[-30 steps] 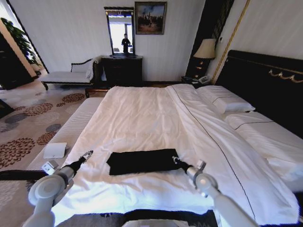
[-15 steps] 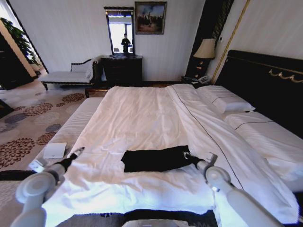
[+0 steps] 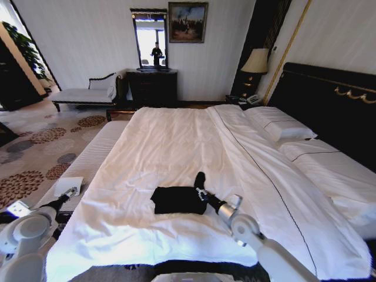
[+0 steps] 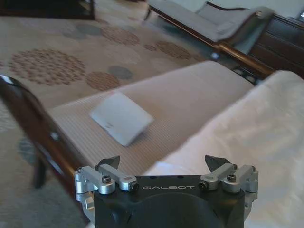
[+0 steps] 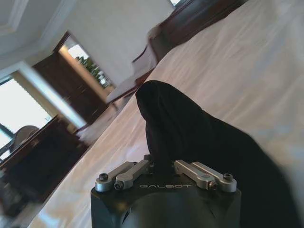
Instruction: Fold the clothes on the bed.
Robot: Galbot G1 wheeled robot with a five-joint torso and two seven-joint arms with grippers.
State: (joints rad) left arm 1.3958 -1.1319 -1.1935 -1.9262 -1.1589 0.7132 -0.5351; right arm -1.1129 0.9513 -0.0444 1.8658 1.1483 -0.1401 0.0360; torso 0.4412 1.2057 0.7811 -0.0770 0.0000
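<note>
A: On the near half of the bed [image 3: 176, 141], what's lying there?

B: A black garment [image 3: 176, 200], folded into a compact dark block on the white sheet, a little toward the robot's side of the mattress's middle. One flap of it stands up in a small peak at its right end.

A: And that peak is lifted by what?

B: The right gripper [image 3: 201, 193]. Its arm reaches in from the lower right across the sheet, and the fingers are pinched together on the cloth. From the right wrist view, the black garment [image 5: 199, 137] rises straight out from between the closed fingers [image 5: 128, 173] and humps upward over the sheet.

A: Where's the other arm?

B: Off the mattress. The left gripper [image 3: 70, 192] sits low at the left edge, over the striped bench [image 3: 88, 161] that runs alongside the bed, just by a white pad [image 3: 67, 185] lying on it. In the left wrist view its fingers [image 4: 108, 162] are spread wide with nothing between them, and the white pad [image 4: 122, 117] lies on the bench beyond them.

A: Anything else on the bed?

B: White pillows [image 3: 279, 126] against the dark headboard [image 3: 329, 97] on the right.
</note>
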